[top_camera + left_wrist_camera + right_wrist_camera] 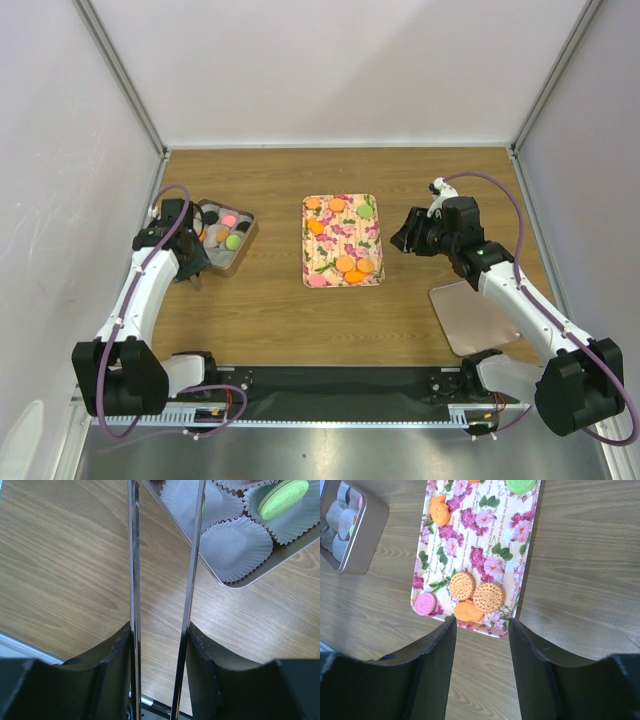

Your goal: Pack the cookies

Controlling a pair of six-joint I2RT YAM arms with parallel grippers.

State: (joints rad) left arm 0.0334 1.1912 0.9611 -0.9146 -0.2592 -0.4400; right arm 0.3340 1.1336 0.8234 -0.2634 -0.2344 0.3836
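The cookies lie on a floral tray (pixel 372 240): orange rounds (pixel 462 585), a pink one (pixel 425 603) and a green one (pixel 520 484). A metal tin (pixel 243 250) with white paper cups holds a green cookie (pixel 283 498), a pink cookie (pixel 229 220) and dark ones. My left gripper (pixel 193 262) is beside the tin's near-left edge, part open, holding thin metal tongs (pixel 134 555). The tong blades stand apart with nothing between them, and their tips are out of view. My right gripper (pixel 481 622) is open and empty, just short of the tray's right side (pixel 400 240).
The tin's flat lid (pixel 475 318) lies on the wooden table at the near right, under the right arm. An empty paper cup (pixel 235 547) sits in the tin's near corner. White walls close in the back and both sides.
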